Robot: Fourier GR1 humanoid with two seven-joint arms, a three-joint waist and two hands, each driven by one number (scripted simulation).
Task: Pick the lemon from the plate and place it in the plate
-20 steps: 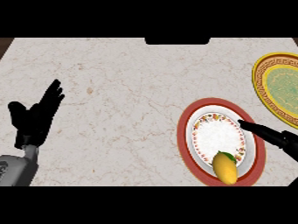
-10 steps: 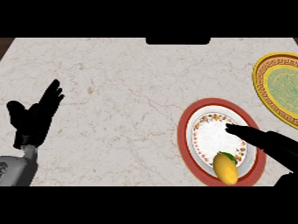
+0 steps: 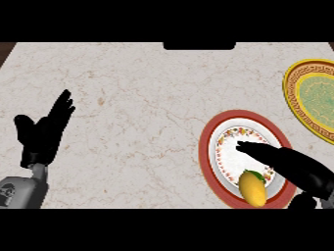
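Lemon (image 3: 252, 188) sits on the red-rimmed plate (image 3: 206, 147), at the plate's lower edge, lower right of frame. It has a small green leaf at its top end. Its long axis runs roughly up-down in the frame, tilted a little.

Right hand (image 3: 299, 169) comes in from the lower right corner and lies over the same plate. Its fingers (image 3: 252, 148) are stretched out straight toward the upper left, tips over the plate's white middle. It has hold of nothing. The lemon lies below and a bit left of those fingers, just beside the underside of the hand; cannot tell if they touch. The fingers point past the lemon, not at it.

Left hand (image 3: 45, 133) is at the left of frame, spread and upright, resting, well apart from both plates. So the right hand is far nearer.

Yellow plate (image 3: 292, 90) with a green centre is at the upper right edge, on the counter (image 3: 140, 98), near the red-rimmed plate but not touching it. Probably the drop target.

Judgement: the pick is not yet made. The hand likely needs to shift down-frame and curl across the lemon's short side, thumb and fingers either side of the long axis. The lemon being near the rim may make it roll off.
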